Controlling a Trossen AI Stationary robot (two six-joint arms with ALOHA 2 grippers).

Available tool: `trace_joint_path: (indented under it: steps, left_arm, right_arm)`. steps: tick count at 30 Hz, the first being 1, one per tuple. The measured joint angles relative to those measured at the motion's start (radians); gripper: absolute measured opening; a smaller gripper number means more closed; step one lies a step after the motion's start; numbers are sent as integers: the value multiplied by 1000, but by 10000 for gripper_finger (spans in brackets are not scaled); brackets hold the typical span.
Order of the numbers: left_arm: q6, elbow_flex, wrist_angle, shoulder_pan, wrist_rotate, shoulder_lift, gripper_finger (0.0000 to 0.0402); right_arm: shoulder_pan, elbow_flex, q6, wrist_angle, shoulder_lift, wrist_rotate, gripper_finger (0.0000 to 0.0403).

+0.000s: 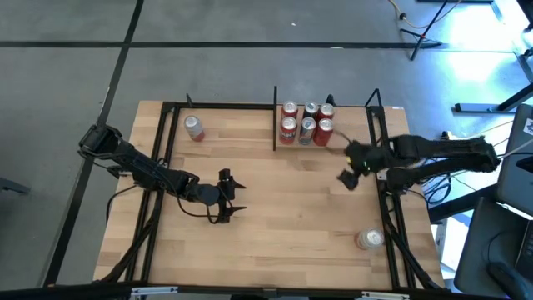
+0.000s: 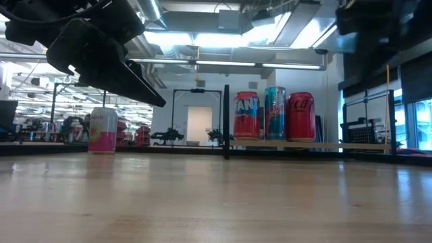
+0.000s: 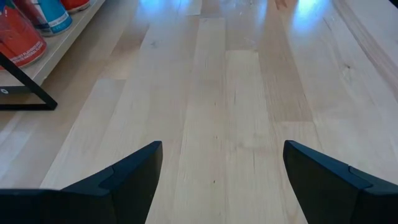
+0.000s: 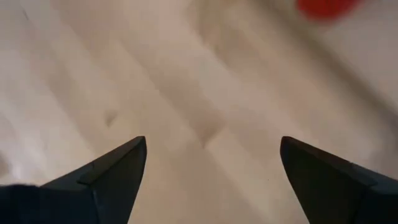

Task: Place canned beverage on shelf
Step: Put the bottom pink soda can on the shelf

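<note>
The shelf (image 1: 341, 147) is a pale board inside thin black uprights at the table's far right; several cans (image 1: 306, 123) stand on it, and they also show in the low view (image 2: 275, 113). A pink can (image 1: 194, 127) stands alone at the far left; it shows in the low view (image 2: 102, 130) too. A can (image 1: 370, 240) rests on the table at the near right. My left gripper (image 1: 234, 197) is open and empty over the table's middle. My right gripper (image 1: 350, 167) is open and empty, just near of the shelf.
A black metal frame (image 1: 163, 158) runs along the table's left, far and right sides. An upright post (image 1: 275, 117) stands left of the shelved cans. Bare wood lies between my two grippers and toward the near edge.
</note>
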Motion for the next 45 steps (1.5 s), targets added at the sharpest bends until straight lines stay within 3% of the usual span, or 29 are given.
trace_joint_path:
  steps: [7,12,21,29,36,45]
  left_arm:
    - [0,0,0,0,0,0,314]
    - [24,0,0,0,2,0,314]
    - [115,0,-1,0,3,0,314]
    - [112,0,-1,0,4,0,314]
    - [72,0,-1,-2,9,0,314]
    - [51,0,-1,-2,9,0,314]
  right_arm:
    - [286,0,478,-170,0,-61,353]
    - [477,0,806,-166,0,-144,353]
    - [716,0,1222,-97,56,-162,353]
    - [878,0,1393,-27,182,-186,353]
    - [947,0,1465,27,261,-159,353]
    - [971,0,1416,40,397,-154,351]
